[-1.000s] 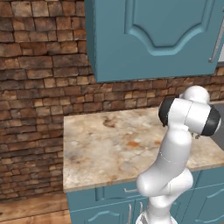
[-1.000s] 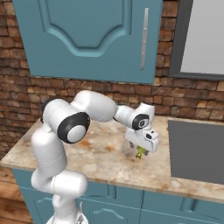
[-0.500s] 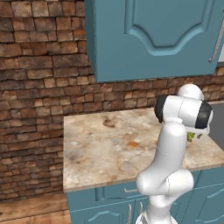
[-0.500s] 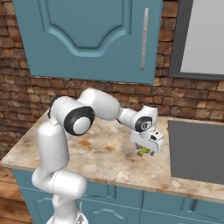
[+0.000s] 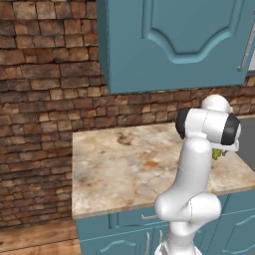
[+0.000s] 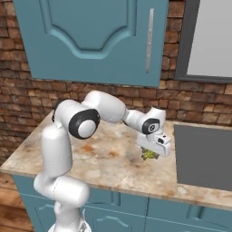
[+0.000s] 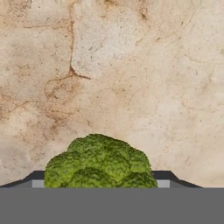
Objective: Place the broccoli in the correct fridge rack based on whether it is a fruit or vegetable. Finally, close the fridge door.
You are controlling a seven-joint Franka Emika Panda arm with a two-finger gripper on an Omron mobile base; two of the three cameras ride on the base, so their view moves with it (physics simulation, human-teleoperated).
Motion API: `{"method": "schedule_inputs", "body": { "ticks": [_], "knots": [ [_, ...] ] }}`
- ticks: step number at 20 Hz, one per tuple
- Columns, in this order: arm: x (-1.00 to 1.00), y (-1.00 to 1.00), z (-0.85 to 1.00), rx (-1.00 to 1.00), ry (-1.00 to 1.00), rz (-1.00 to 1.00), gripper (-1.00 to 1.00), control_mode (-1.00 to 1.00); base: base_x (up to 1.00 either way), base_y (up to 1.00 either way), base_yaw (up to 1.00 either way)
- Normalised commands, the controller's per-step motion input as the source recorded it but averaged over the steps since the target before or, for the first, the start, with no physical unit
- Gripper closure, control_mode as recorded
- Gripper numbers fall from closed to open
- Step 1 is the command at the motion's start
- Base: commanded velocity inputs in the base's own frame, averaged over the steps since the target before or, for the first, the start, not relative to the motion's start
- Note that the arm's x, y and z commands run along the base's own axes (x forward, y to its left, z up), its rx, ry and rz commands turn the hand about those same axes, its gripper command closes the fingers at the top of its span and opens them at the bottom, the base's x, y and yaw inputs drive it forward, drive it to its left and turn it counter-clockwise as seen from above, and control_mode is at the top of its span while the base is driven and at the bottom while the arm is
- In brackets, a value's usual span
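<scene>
Bumpy green broccoli (image 7: 99, 162) clamped, apparently, in gripper (image 6: 149, 155) above mottled stone counter (image 6: 104, 161), bare surface toward 9 o'clock.

White arm reaching over marble counter (image 6: 108, 167), fingers (image 6: 146, 153) closed around broccoli (image 6: 148, 156), teal cabinet (image 6: 90, 36) above

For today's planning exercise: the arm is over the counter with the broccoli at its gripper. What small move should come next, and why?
Probably a short, straight lift. The broccoli sits between the fingers of the gripper, low over the marble counter. Raising it first would clear the counter before carrying it off toward the fridge.
</scene>
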Motion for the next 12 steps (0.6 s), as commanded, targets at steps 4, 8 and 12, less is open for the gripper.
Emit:
{"method": "schedule_inputs", "body": {
  "ticks": [4,8,12],
  "knots": [
    [-0.56,0.20,0.04,0.00,-0.06,0.01,1.00,-1.00,0.00,0.00,0.00],
    [-0.99,0.67,0.41,-0.03,-0.22,0.00,1.00,-1.00,0.00,0.00,0.00],
    [-0.75,0.89,0.71,-0.03,-0.19,0.00,1.00,-1.00,0.00,0.00,0.00]
  ]
}}
